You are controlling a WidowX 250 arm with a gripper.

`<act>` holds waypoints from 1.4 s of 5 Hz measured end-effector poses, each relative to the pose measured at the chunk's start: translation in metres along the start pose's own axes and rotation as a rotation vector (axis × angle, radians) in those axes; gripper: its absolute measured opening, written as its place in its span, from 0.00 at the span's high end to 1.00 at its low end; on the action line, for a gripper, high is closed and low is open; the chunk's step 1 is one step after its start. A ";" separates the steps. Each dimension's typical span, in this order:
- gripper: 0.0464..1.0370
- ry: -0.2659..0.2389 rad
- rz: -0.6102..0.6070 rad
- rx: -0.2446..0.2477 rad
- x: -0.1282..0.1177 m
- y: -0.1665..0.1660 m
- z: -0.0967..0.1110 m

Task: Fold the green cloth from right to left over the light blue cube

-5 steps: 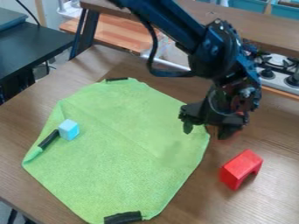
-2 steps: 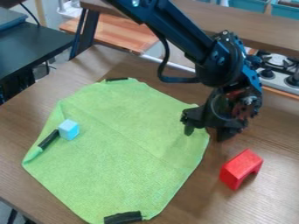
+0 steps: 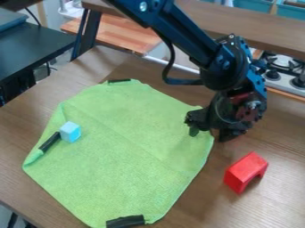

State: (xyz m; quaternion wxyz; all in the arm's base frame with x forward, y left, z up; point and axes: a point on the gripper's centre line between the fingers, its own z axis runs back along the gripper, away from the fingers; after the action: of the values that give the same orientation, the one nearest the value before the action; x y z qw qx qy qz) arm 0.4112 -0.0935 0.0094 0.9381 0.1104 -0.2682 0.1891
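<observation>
Camera view shows the gripper (image 3: 209,135) low over the right edge of the green cloth (image 3: 119,133), its two fingers spread wide with a gap between them; whether they touch the fabric, I cannot tell. The cloth lies across the brown table (image 3: 274,138), with a dark strip (image 3: 125,221) at its near edge, another (image 3: 119,80) at its far edge and a third (image 3: 49,141) on the left. Just beside that left strip sits a light blue cube (image 3: 70,132) on the cloth. A red arch-shaped block (image 3: 245,170) rests on bare wood, right of the cloth and nearer than the gripper. Part of a stove (image 3: 286,76) stands at the far right.
</observation>
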 end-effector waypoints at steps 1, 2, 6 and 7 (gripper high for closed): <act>0.40 -0.011 0.020 0.010 0.005 0.006 -0.005; 0.73 -0.008 0.019 0.010 0.005 0.009 -0.007; 1.00 0.006 0.095 -0.088 0.034 0.049 0.038; 1.00 0.020 0.116 -0.130 0.040 0.081 0.054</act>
State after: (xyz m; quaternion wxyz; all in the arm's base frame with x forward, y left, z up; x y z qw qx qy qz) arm 0.3841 -0.0251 0.0843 0.9334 0.0315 -0.2767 0.2263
